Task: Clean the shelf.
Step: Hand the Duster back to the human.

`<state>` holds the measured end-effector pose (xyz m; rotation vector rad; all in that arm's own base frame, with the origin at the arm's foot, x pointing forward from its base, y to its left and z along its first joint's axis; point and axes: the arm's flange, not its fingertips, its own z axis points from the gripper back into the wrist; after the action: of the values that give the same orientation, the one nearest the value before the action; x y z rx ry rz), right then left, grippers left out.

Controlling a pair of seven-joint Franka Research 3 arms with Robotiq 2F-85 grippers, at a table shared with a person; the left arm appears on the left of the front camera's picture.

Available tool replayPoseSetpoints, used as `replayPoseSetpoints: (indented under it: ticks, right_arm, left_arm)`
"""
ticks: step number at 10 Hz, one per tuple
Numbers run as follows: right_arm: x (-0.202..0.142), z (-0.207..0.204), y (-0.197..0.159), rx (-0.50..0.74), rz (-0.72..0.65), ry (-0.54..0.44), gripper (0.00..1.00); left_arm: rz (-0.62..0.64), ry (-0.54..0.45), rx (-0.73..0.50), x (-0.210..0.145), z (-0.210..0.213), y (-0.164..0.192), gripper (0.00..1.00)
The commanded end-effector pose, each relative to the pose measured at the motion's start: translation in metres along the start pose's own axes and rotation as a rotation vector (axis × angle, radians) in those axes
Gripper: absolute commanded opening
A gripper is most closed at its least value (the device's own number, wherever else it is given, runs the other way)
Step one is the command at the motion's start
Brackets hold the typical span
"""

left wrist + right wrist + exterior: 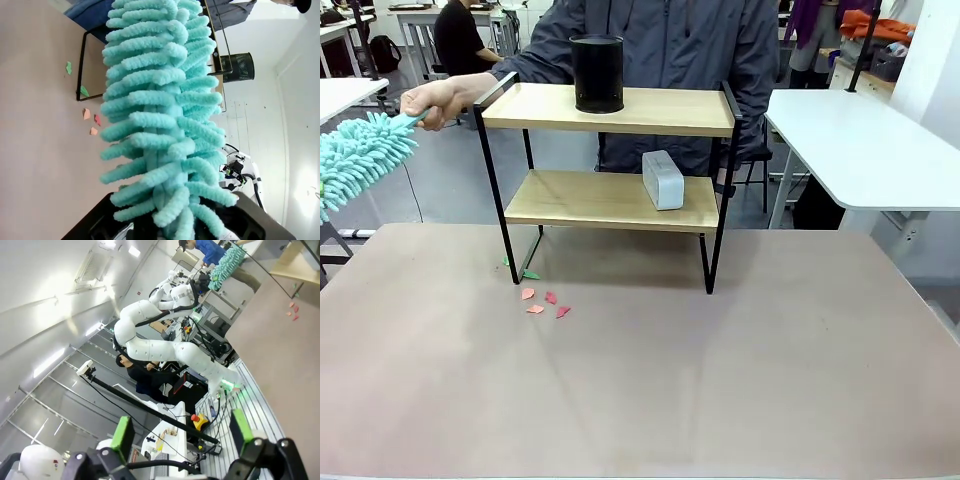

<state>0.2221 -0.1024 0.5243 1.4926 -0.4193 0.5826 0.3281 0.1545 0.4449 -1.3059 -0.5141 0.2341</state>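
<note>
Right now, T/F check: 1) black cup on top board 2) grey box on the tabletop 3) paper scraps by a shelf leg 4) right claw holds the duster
1) True: the black mesh cup stands on the top board of the shelf.
2) False: the grey box sits on the lower board.
3) True: the paper scraps lie on the table near a front leg.
4) False: the right claw is open; the person holds the teal duster.
</note>
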Motion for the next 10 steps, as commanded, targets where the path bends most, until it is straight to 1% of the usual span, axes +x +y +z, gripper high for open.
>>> replayPoseSetpoints:
  ticks: [1, 2, 3, 4, 5, 6, 7, 8, 9, 10]
  right_arm:
    - [0.002, 0.002, 0.000, 0.000, 0.018, -0.001, 1.00]
    - [0.002, 0.002, 0.000, 0.000, 0.018, -0.001, 1.00]
    - [0.002, 0.002, 0.000, 0.000, 0.018, -0.001, 1.00]
    - [0.002, 0.002, 0.000, 0.000, 0.018, -0.001, 1.00]
    - [0.002, 0.002, 0.000, 0.000, 0.018, -0.001, 1.00]
    - [0.002, 0.002, 0.000, 0.000, 0.018, -0.001, 1.00]
    - [0.002, 0.002, 0.000, 0.000, 0.018, -0.001, 1.00]
    - [0.002, 0.002, 0.000, 0.000, 0.018, -0.001, 1.00]
    - [0.000, 0.000, 0.000, 0.000, 0.000, -0.001, 1.00]
    - [0.014, -0.048, -0.029, 0.007, -0.053, 0.085, 1.00]
  left_arm:
    - [-0.002, -0.004, -0.013, -0.001, 0.009, -0.009, 1.00]
    - [0.004, 0.005, -0.023, -0.003, 0.017, -0.012, 0.73]
    - [0.000, 0.011, -0.054, -0.004, 0.027, -0.015, 1.00]
    - [-0.008, 0.039, -0.076, -0.010, 0.034, -0.022, 1.00]
    - [-0.020, 0.124, -0.133, -0.027, 0.040, -0.039, 1.00]
    - [-0.054, 0.167, -0.144, -0.048, 0.039, -0.058, 1.00]
    - [-0.065, 0.193, -0.211, -0.071, 0.029, -0.070, 1.00]
    - [-0.047, 0.243, -0.270, -0.096, 0.005, -0.072, 1.00]
    - [-0.006, 0.340, -0.296, -0.119, -0.030, -0.065, 1.00]
    - [0.030, 0.398, -0.332, -0.127, -0.059, -0.062, 1.00]
